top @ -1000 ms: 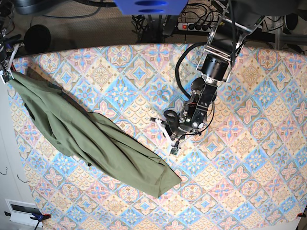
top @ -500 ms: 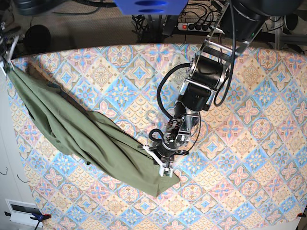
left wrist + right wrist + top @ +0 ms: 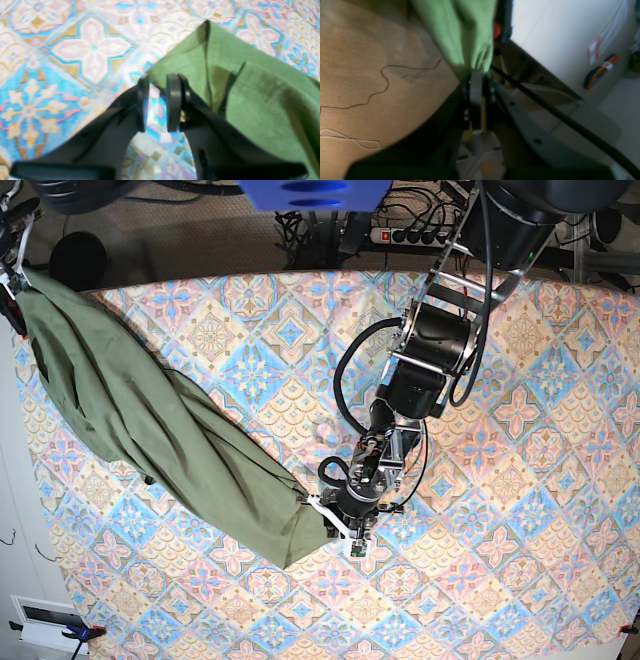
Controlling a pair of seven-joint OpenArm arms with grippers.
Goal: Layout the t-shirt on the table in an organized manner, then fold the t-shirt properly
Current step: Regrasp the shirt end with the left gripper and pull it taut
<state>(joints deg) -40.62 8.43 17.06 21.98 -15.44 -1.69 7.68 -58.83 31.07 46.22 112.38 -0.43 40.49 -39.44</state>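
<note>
A table (image 3: 520,480) draped in tile-print cloth of pink, blue and cream fills the room's centre, with a power strip (image 3: 412,235) and tangled cables on the floor past its far edge. The olive-green t-shirt (image 3: 170,440) lies bunched in a long diagonal band, running from the table's far left corner down toward the middle of the near edge.

The left gripper (image 3: 338,525) sits low at the shirt's near end. In the left wrist view, the left gripper (image 3: 158,100) stands with its two dark pads a narrow gap apart, patterned cloth showing between them. The corner of the t-shirt (image 3: 250,95) lies just past the fingertips, touching the tip of the right-hand pad (image 3: 173,100); the fabric is not clamped.

At the far left corner, the right gripper (image 3: 14,275) holds the shirt's other end lifted at the table's edge. The right wrist view shows the right gripper (image 3: 476,75) pressed together on a gathered fold of the t-shirt (image 3: 462,32), with brown floor (image 3: 370,62) and a thin cable (image 3: 382,82) beyond.
</note>
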